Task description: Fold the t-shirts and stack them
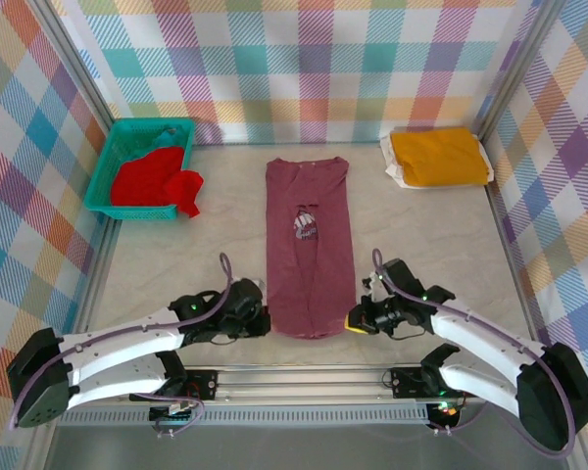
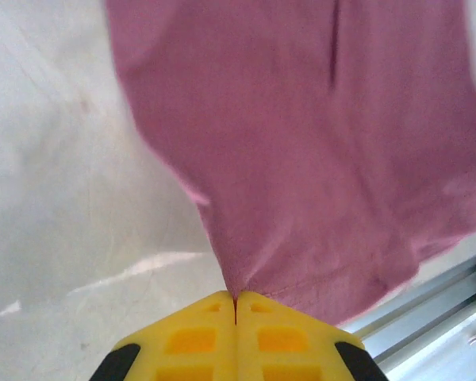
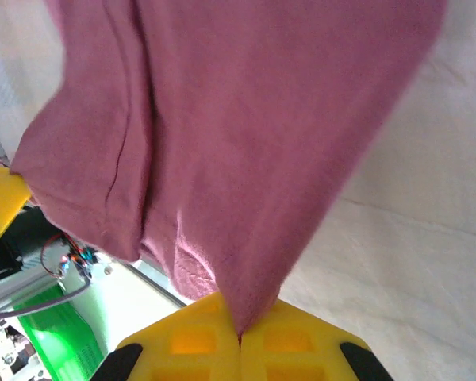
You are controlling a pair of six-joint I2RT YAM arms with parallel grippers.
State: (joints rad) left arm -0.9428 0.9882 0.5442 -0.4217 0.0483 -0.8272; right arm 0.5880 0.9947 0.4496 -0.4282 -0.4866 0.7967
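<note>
Left claw (image 1: 263,323) — jaws pressed together on the near-left corner of the maroon t-shirt (image 1: 309,245). Right claw (image 1: 357,319) likewise pinched on the near-right corner. Both wrist views show cloth drawn straight into the closed yellow jaws.

Shirt lies flat mid-tabletop (image 1: 421,235) as a narrow strip, sides apparently already turned in, print facing up. Long axis runs straight away from the arm bases: hem end nearest them, what looks like the neck end farthest.

Step in hand, as I judge it: the lengthwise fold, hem over to neck. Next move calls for lifting the 2 corners together, level and at matched pace, carrying them forward along the long axis so the edges line up.

Yellow-orange tee (image 1: 439,155) sits folded at far right. Red tee (image 1: 152,179) is crumpled, spilling over the teal basket (image 1: 142,124) at far left — not yet folded.
</note>
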